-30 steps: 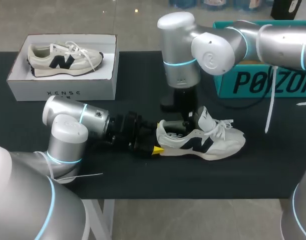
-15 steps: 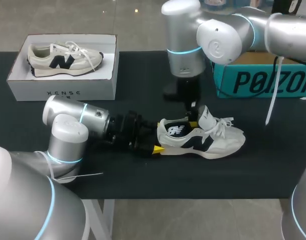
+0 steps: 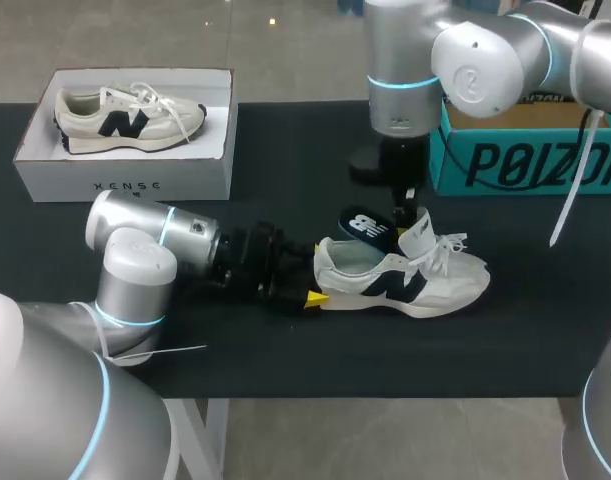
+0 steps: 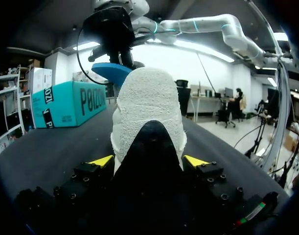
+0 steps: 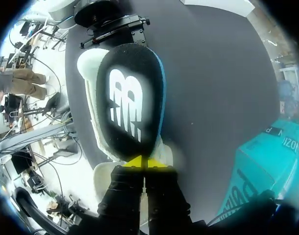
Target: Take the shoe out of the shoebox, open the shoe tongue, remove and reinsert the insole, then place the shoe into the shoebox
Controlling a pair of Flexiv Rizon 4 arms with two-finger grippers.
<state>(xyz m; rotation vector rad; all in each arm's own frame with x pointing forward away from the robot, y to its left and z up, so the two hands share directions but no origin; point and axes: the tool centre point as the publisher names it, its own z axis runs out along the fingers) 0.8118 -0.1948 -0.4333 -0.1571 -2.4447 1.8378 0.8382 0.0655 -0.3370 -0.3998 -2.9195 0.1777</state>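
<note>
Lifting black blue-backed foam insole out of cream-and-navy lace-up sneaker w/ R gripper pinching its end, L gripper clamped on heel; removal under way, reinsert next.

Both arms are built of smooth silver-grey cylindrical links with rounded joint caps, and each joint is ringed by a thin glowing cyan band. The left arm narrows into a black wrist; a thin white strip near its elbow looks like a cable tie. The left gripper is matt black, studded with small screws, its fingers ending in bright yellow wedges. The right arm has a white cable hanging from it, and the right gripper is black with yellow tips.
</note>
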